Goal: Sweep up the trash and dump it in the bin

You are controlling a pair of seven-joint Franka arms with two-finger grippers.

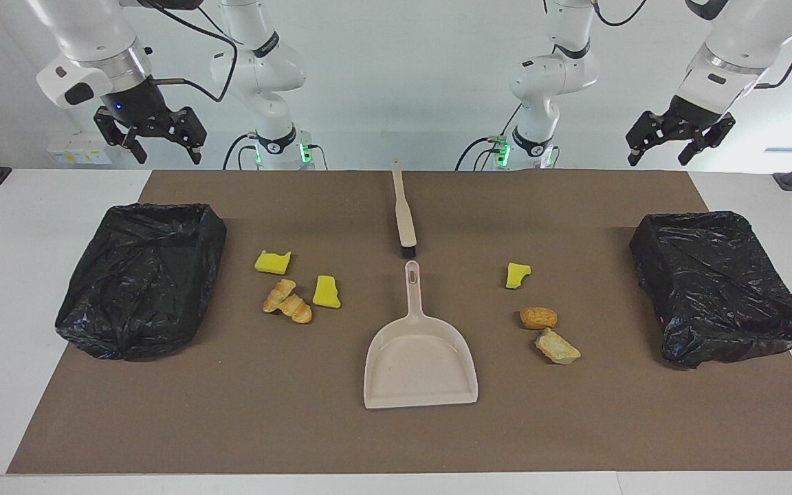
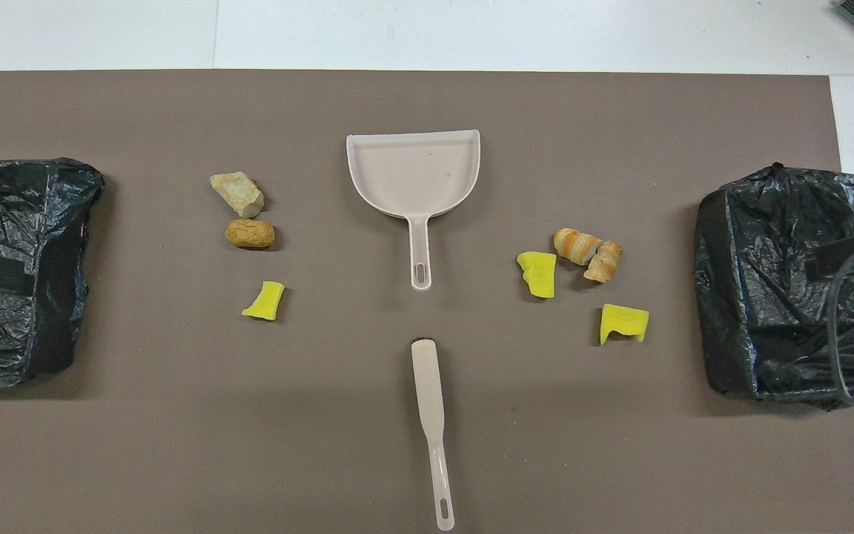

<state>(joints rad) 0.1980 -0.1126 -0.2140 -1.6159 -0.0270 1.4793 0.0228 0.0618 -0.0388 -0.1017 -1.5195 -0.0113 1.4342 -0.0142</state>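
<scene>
Trash lies in two clusters on the brown mat. Toward the right arm's end are two yellow sponge chunks (image 1: pixel 272 262) (image 1: pixel 326 291) and a croissant piece (image 1: pixel 287 301). Toward the left arm's end are a yellow chunk (image 1: pixel 518 275), a brown bread piece (image 1: pixel 538 317) and a pale crust (image 1: pixel 557 346). Between the clusters lies the beige dustpan (image 1: pixel 420 364) with its handle toward the robots. The brush (image 1: pixel 404 213) lies nearer the robots, in line with it. A black-lined bin stands at each end (image 1: pixel 93 323) (image 1: pixel 740 344). My right gripper (image 1: pixel 168 152) and left gripper (image 1: pixel 658 157) hang open and empty, high over the bins.
The brown mat (image 2: pixel 175 445) covers most of the white table. The bins sit at its two short ends (image 2: pixel 19 356) (image 2: pixel 738 356). A cable loop (image 2: pixel 835 348) shows over the bin at the right arm's end in the overhead view.
</scene>
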